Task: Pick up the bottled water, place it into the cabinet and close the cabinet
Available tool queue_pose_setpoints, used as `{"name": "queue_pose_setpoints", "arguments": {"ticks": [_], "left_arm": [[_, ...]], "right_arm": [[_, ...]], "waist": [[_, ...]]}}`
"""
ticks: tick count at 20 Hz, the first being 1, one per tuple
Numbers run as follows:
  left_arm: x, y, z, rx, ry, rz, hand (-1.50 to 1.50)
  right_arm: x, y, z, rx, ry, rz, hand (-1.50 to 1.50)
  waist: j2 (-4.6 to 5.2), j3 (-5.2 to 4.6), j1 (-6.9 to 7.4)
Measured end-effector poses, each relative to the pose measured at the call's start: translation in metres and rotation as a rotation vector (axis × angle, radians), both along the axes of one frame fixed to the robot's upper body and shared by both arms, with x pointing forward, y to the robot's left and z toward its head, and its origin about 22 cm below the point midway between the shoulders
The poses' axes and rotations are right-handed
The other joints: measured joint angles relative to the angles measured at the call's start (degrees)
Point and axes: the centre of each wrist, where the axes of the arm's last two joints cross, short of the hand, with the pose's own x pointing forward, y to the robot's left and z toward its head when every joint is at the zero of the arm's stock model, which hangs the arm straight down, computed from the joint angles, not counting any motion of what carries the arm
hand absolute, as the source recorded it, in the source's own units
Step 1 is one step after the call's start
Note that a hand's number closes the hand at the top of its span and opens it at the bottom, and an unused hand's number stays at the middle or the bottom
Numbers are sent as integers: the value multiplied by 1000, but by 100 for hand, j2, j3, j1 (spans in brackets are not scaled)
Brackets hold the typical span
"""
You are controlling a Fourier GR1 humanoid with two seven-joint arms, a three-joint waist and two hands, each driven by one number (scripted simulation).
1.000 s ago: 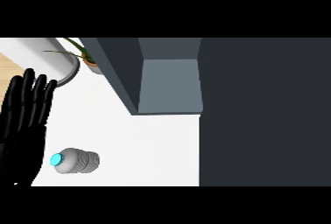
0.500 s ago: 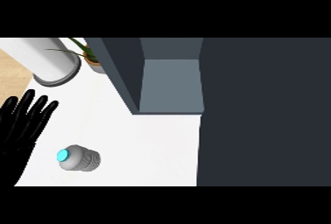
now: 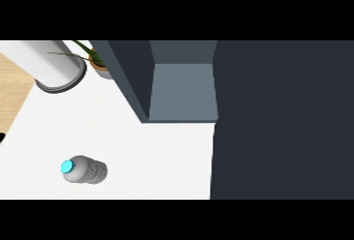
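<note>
Bottled water (image 3: pixel 84 170) sits on the white counter (image 3: pixel 159 159) at the lower left of the head view. It looks to be standing upright, with its blue cap (image 3: pixel 67 165) facing up toward you, so its long axis runs roughly along your line of sight and not across the counter. Of your left hand (image 3: pixel 1 138) only a thin dark sliver shows at the left edge, above and to the left of the bottle and apart from it. Whether that hand is open or closed you cannot tell, and it has hold of nothing that shows. Your right hand is out of view altogether. Judging by position, the left hand is the nearer one, and the bottle lies to its right and slightly toward you, so the reach should come in sideways from the left and wrap the bottle's ribbed side, not its top. The cabinet (image 3: pixel 183 91) stands open up and to the right of the bottle, well apart from it. A dark panel (image 3: pixel 283 122), probably its door, fills the right side. A potted plant (image 3: pixel 101 65) and a white cylinder (image 3: pixel 59 65) stand at the upper left, clear of the path between bottle and cabinet.
</note>
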Motion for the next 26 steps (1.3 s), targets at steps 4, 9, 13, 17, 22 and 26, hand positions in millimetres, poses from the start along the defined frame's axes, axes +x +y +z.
{"name": "queue_pose_setpoints", "arguments": {"ticks": [4,9,13,17,22,26], "left_arm": [[-2,12,-5,52,34,21,-150],[-1,22,-20,80,88,50,-150],[6,28,-43,91,136,57,-150],[21,22,-67,112,204,40,-150],[35,20,-104,102,286,13,-150],[44,19,-132,92,340,11,-150]], "right_arm": [[-12,3,-6,13,25,18,-150],[-25,1,-11,12,43,24,-150],[-36,5,-16,30,46,45,-150],[-44,5,-14,25,40,46,-150],[-52,4,-15,16,40,46,-150],[-60,8,-15,25,47,58,-150]], "waist": [[7,1,-30],[8,-1,-68],[9,-4,-114],[15,-6,-141],[22,-9,-156],[23,-12,-167]]}}
